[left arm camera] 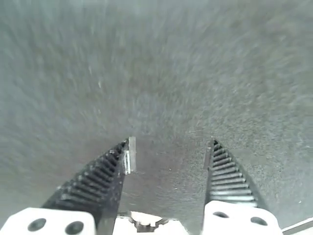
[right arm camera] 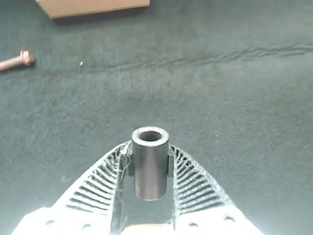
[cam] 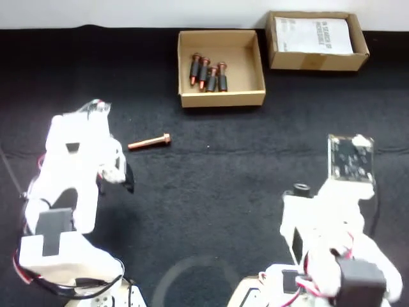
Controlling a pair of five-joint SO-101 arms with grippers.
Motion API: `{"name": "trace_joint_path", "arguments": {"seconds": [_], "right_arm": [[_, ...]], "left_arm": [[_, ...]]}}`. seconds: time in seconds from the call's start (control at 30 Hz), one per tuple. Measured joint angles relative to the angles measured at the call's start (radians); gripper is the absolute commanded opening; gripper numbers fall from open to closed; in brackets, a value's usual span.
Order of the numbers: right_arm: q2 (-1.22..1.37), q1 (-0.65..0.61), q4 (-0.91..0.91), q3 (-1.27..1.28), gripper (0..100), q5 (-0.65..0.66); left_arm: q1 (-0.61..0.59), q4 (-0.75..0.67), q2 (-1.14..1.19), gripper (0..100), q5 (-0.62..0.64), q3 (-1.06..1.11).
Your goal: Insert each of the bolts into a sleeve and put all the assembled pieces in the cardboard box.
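A copper bolt [cam: 149,142] lies loose on the black mat, left of centre, below the cardboard box [cam: 221,97]; the bolt's head [right arm camera: 24,58] also peeks in at the edge of the right wrist view. Several assembled bolt-and-sleeve pieces [cam: 208,73] lie inside that box. My right gripper [right arm camera: 147,155] is shut on a dark metal sleeve [right arm camera: 149,161], held with its open bore facing outward; from above the sleeve [cam: 301,189] sits at the lower right. My left gripper [left arm camera: 171,154] stands open over bare mat, empty, just below and left of the loose bolt.
A second cardboard box [cam: 317,40] holding a printed sheet stands at the back right. The black mat [cam: 223,166] covers the table, with free room between the two arms.
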Motion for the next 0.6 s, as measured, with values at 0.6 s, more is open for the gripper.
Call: {"name": "trace_joint_path", "arguments": {"seconds": [0.6], "right_arm": [[-0.385, 0.034, 0.003, 0.290, 0.8, 0.000]], "left_arm": [[0.158, 0.224, 0.293, 24, -1.068, -0.543]]}}
